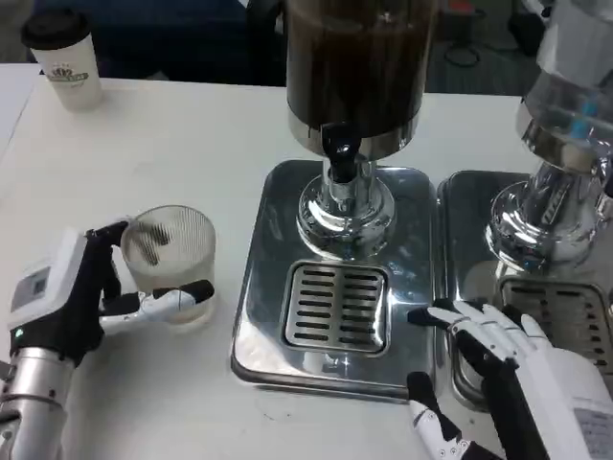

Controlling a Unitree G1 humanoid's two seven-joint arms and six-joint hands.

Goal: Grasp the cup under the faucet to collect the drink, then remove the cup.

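Head view: the white table [192, 125] carries a drink dispenser [352, 72] at the far centre, its tank filled with a dark liquid. A black tap handle [339, 144] sits on the front of the tank above the shiny faucet [343, 196]. The dispenser stands on a chrome base tray [259, 287] with a slotted drip grate [335, 307] set into its near half.

The cup [172, 257], a clear ribbed tumbler, stands upright on the table just left of the tray, not under the faucet. The left hand [91, 287] holds it: its thumb lies across the near side of the cup, and its fingers are at the cup's far left side. The silver left forearm [34, 393] runs down to the near left corner.

The right hand [498, 369] lies at the near right, over the gap between the base tray and a second chrome tray [460, 220] to its right. Its fingers [460, 316] are spread apart and clasp nothing; the fingertips reach toward the right edge of the drip grate. Whether the palm rests on the tray edge I cannot tell.

On the second tray stands a second dispenser [565, 144] with a clear, pale tank, at the far right. A white paper cup with a black lid [65, 57] stands at the far left corner of the table, well apart from everything else.
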